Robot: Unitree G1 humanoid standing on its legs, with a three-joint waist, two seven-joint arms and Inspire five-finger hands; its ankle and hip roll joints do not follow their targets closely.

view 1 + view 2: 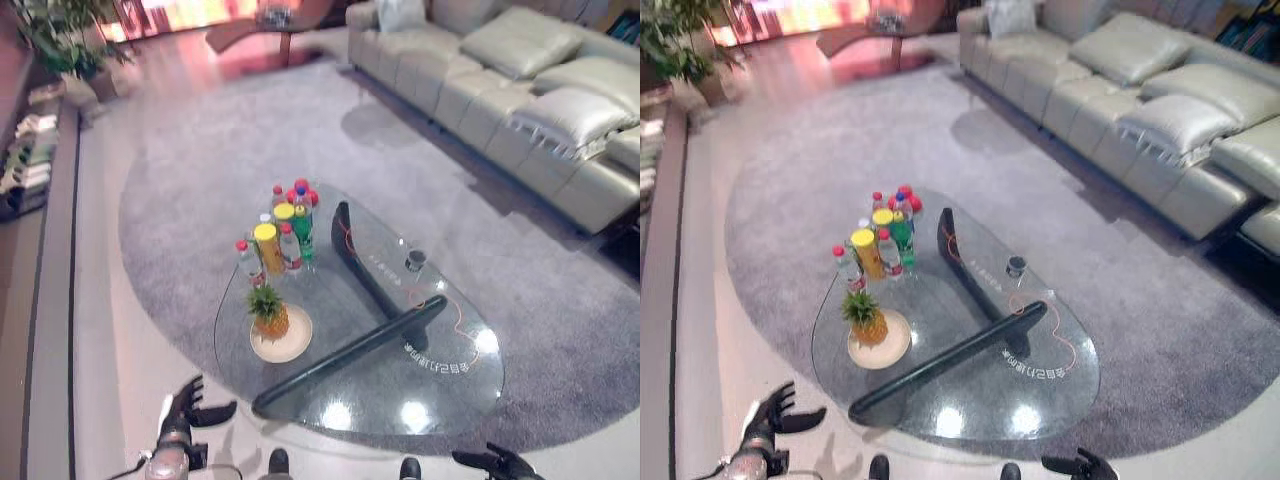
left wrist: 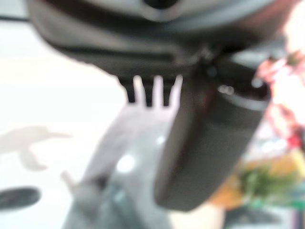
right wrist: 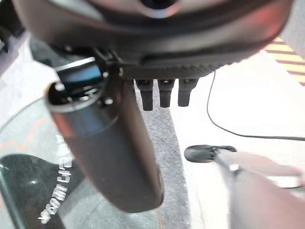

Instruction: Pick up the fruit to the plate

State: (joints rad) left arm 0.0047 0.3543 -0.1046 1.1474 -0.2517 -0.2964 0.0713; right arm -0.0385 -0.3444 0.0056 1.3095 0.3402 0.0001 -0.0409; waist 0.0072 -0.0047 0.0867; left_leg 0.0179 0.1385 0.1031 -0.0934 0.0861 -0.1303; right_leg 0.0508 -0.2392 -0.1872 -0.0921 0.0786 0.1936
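**Hands spread and empty, pineapple on the plate**

Your left hand (image 1: 183, 412) hangs short of the glass desk (image 1: 440, 385) with fingers spread wide, holding nothing; your right hand (image 1: 497, 462) sits low at the desk's near right edge, fingers also relaxed and empty. You'll see the pineapple (image 1: 268, 312) standing upright on the round plate (image 1: 297, 343), near the desk's left edge. Bottles (image 1: 268, 247) cluster just behind it. A grey rug (image 1: 180, 170) lies under the desk, a sofa (image 1: 520, 80) beyond.

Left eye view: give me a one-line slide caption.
Pineapple already on the plate on the glass table, bottles behind; both robot hands open, left, right.
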